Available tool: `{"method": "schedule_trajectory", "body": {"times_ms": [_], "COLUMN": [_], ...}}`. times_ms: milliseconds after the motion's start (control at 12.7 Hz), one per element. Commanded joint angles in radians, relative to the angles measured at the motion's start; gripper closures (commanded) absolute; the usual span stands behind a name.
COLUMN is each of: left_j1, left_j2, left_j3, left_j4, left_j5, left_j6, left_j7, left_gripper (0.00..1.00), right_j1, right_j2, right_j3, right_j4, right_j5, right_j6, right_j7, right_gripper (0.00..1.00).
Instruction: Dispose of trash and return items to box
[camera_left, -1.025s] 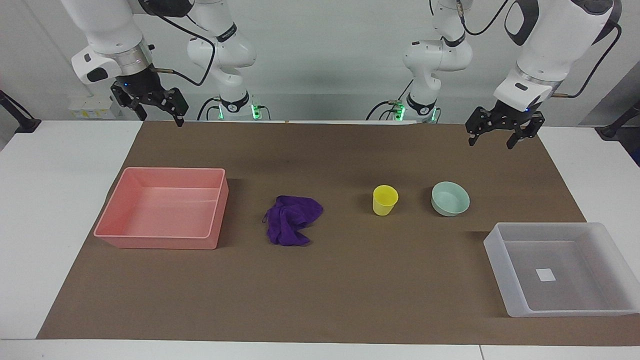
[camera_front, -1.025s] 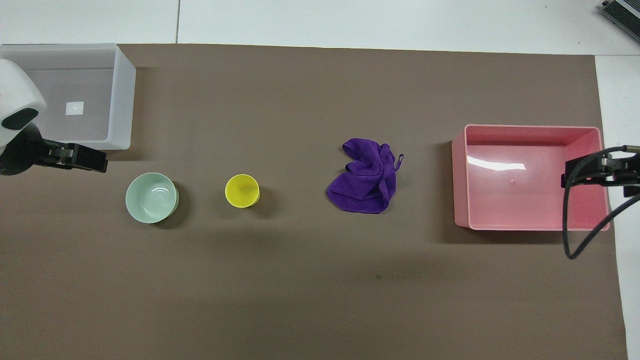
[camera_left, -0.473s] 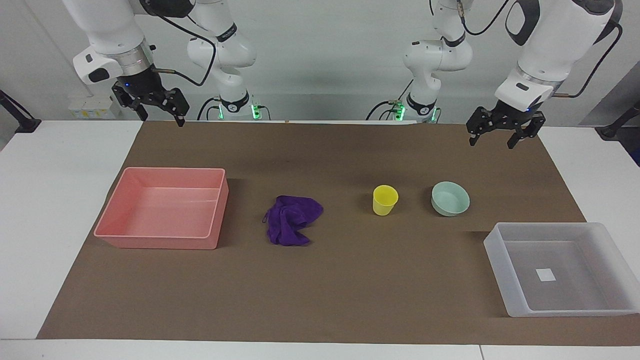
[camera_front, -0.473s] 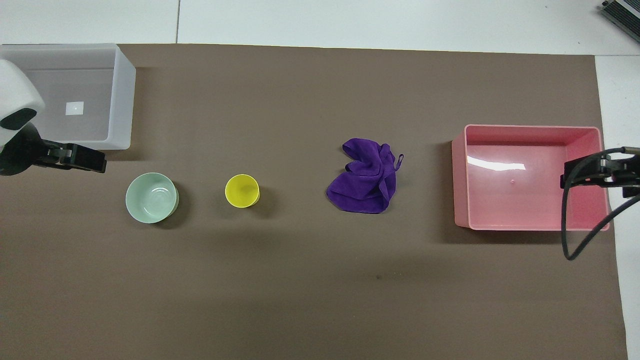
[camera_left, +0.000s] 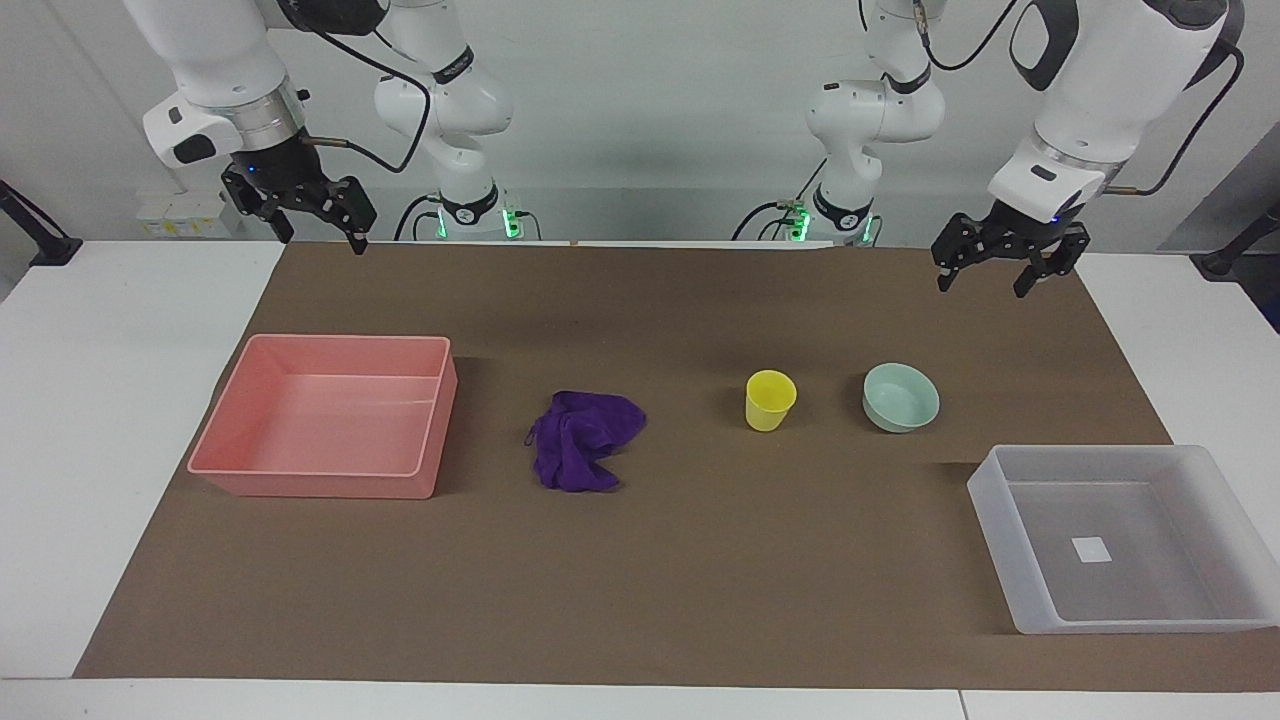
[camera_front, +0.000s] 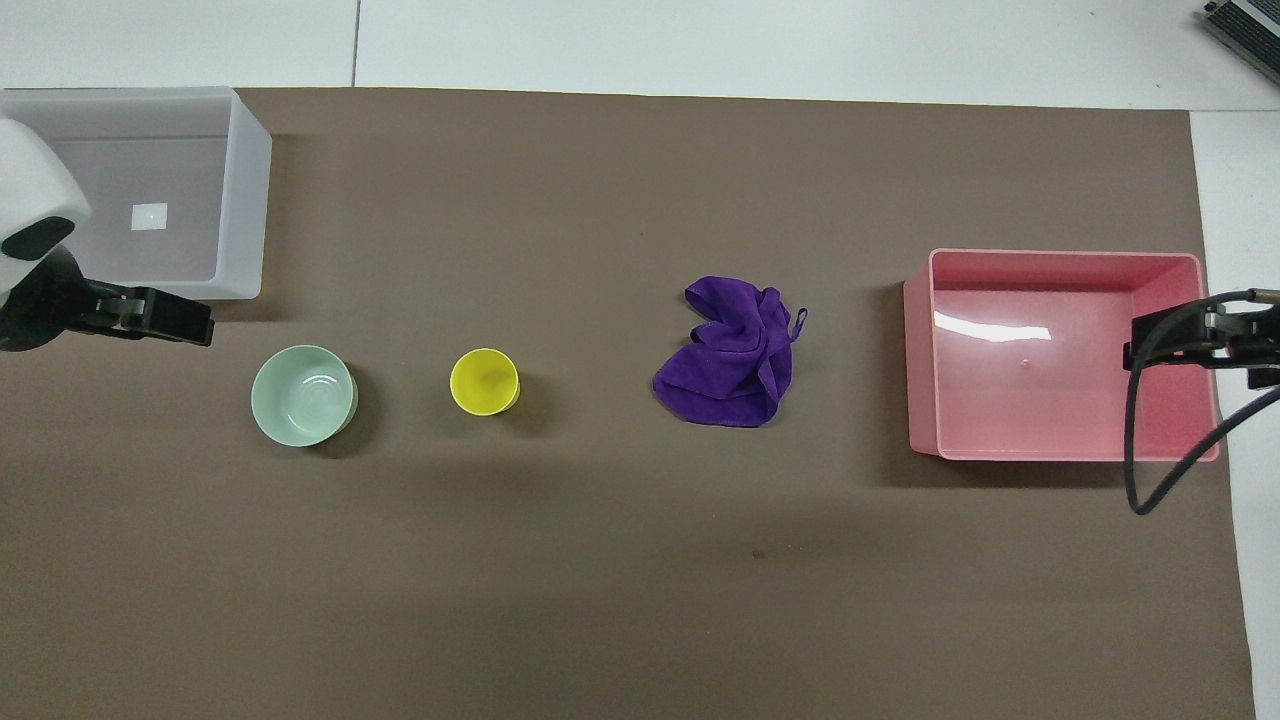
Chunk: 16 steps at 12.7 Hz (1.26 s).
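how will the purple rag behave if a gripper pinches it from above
The rag lies bunched in soft folds on the mat, so it is probably floppy: a pinch would likely lift one fold and let the rest drape and hang. It looks like light cloth, so pushing it would likely crumple it rather than slide it whole. It should not roll.

Yellow cup (camera_left: 770, 400) stands just beside mint bowl (camera_left: 901, 397), crowding access.

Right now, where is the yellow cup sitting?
The yellow cup stands upright on the brown mat, between the purple rag and the mint bowl, the bowl being the closer neighbour, toward the left arm's end.
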Motion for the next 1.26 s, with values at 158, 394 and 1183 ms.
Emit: {"method": "schedule_trajectory", "body": {"times_ms": [158,394,1183], "left_j1": [0.013,0.024,0.05], "left_j2": [-0.017,-0.017,-0.028], "left_j3": [-0.004,-0.003,-0.003], "left_j4": [-0.012,-0.018,-0.122], "left_j5": [0.013,-0.01,-0.017], "left_j6": [0.019,0.037,0.144], "left_j7": [0.021,0.023,0.036], "left_gripper": [0.0,0.0,0.0], "right_j1": [-0.012,-0.012,-0.001], "right_j2": [-0.021,-0.023,-0.027], "right_j3": [0.006,0.006,0.008], "right_j4": [-0.03,-0.033,-0.047], "right_j5": [-0.003,-0.003,0.0], "right_j6": [0.028,0.034,0.044], "right_j7": [-0.024,-0.056,-0.053], "right_gripper": [0.0,0.0,0.0]}}
